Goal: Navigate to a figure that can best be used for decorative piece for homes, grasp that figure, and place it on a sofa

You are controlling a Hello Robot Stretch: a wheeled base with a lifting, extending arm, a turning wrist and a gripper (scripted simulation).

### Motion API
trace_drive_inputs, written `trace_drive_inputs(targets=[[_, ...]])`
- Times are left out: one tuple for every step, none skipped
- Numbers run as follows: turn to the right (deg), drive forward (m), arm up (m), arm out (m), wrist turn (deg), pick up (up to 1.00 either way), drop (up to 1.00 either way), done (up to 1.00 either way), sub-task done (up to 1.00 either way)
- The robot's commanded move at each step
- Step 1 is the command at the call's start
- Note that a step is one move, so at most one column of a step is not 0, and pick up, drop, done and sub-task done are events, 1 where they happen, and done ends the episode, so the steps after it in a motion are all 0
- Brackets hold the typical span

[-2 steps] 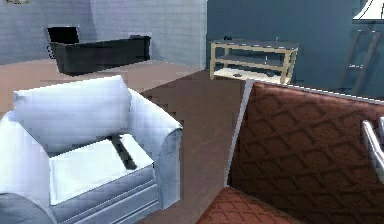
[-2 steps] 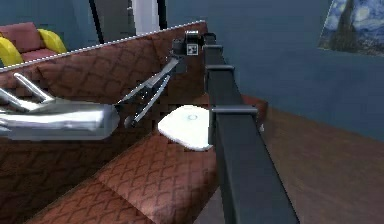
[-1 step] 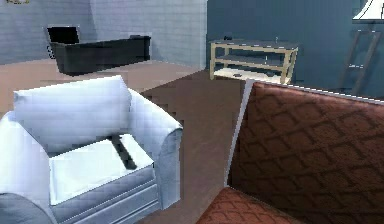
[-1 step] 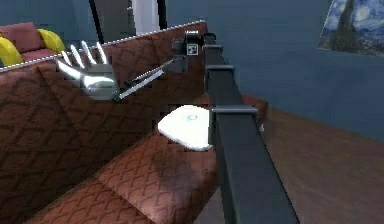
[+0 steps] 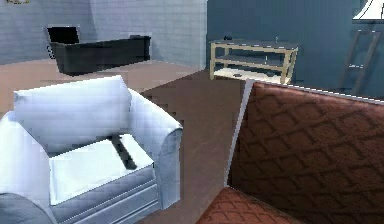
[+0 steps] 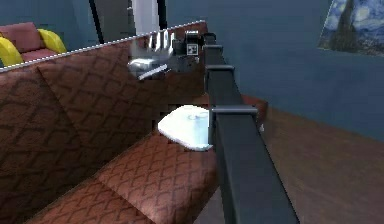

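The brown sofa (image 6: 90,120), with a diamond-patterned cover, runs across the arm side view, and its end stands at the forward view's right (image 5: 315,150). The dark arm (image 6: 235,140) rises over the sofa's seat. At its far end the gripper (image 6: 160,52) holds a small grey-white thing (image 6: 148,68), which hangs in front of the backrest, clear of the seat. Its shape is too small to name. A white cushion-like thing (image 6: 190,126) lies on the seat beside the arm.
A white armchair (image 5: 60,130) with a dark remote (image 5: 122,150) stands at the forward view's left. Beyond it are a dark desk (image 5: 100,52), a wooden shelf table (image 5: 253,60) and a floor lamp (image 5: 370,15). A pink-red armchair with yellow armrests and a painting (image 6: 355,25) sit behind the sofa.
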Motion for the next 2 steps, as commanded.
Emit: trace_drive_inputs(targets=[[0.0, 0.0, 0.0, 0.0, 36.0, 0.0, 0.0, 0.0, 0.0], [0.0, 0.0, -0.4, 0.0, 0.0, 0.0, 0.0, 0.0, 0.0]])
